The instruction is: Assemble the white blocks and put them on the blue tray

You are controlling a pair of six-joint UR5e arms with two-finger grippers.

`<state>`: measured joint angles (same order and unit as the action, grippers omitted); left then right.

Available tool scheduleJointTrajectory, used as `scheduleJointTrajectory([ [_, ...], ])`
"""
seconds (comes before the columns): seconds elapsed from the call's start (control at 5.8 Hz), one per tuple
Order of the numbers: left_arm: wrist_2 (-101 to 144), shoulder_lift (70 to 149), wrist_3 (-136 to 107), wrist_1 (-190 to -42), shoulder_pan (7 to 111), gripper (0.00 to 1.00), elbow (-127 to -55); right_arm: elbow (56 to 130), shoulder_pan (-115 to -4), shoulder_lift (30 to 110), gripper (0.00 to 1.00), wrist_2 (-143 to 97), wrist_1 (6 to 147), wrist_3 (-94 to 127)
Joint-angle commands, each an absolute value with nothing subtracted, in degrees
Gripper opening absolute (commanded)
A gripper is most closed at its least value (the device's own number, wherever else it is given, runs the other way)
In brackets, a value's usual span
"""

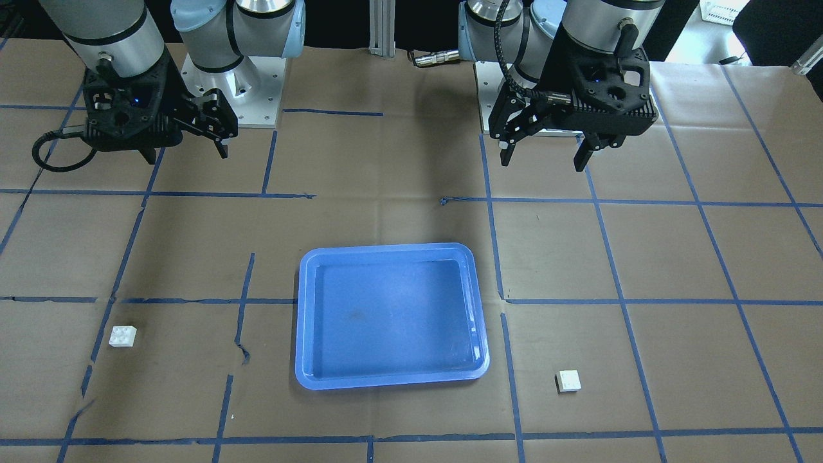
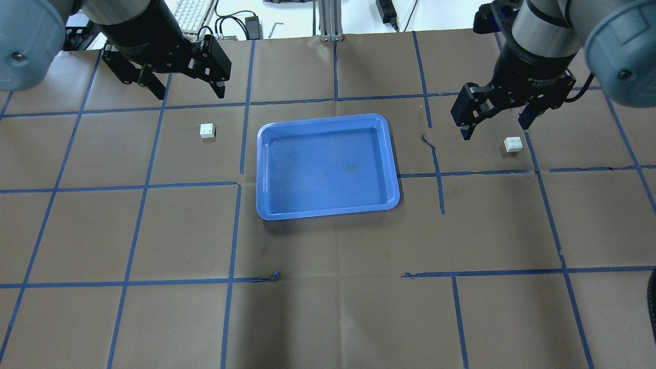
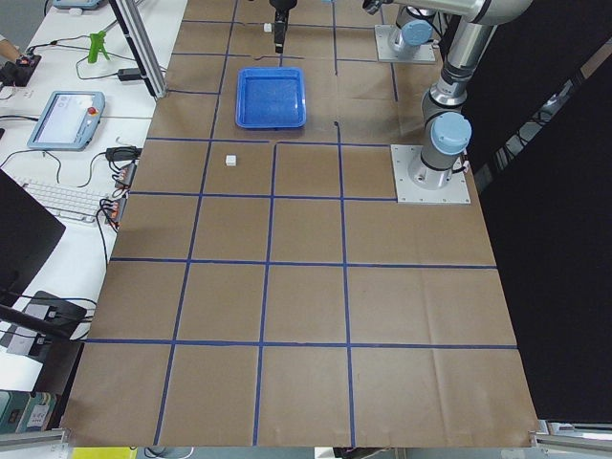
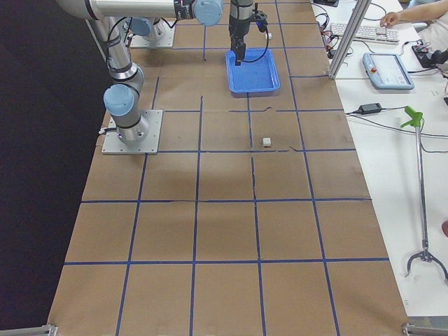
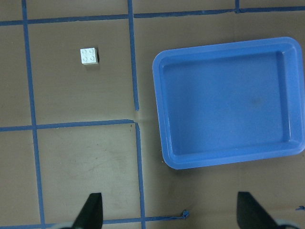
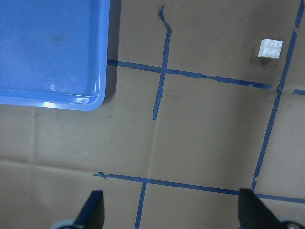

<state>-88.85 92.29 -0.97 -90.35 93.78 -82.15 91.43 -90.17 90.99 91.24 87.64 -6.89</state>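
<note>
left claw [image 2: 190, 91] hangs wide open with nothing in it, upper left of the overhead view. right claw [image 2: 494, 128] same deal, upper right. one white block [image 2: 207, 131] sits on the surface [image 2: 328, 318] just below the left claw, the second white block [image 2: 513, 144] by the right one, blue tray [image 2: 328, 119] bare between them. risk imo: an off-centre pinch could skid or twist a tiny brick, then studs won't mate. both studs-up and square, so no real long axis. tray's runs left-right.

The blue tray [image 1: 386, 315] is glossy plastic, the 2 white blocks [image 1: 122, 336] [image 1: 568, 381] matt, the brown paper [image 1: 386, 161] creased.
</note>
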Motion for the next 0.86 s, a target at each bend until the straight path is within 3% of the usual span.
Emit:
scheduleJointTrajectory([
  [0.0, -88.9, 92.2, -1.0, -90.4, 93.8, 1.00, -82.2, 91.8, -90.8, 90.8, 1.00, 91.6, 87.9, -4.2],
  [0.69, -89.0, 92.0, -1.0, -90.4, 93.8, 1.00, -82.1, 91.9, -88.7, 90.4, 1.00, 91.2, 89.6, -16.9],
])
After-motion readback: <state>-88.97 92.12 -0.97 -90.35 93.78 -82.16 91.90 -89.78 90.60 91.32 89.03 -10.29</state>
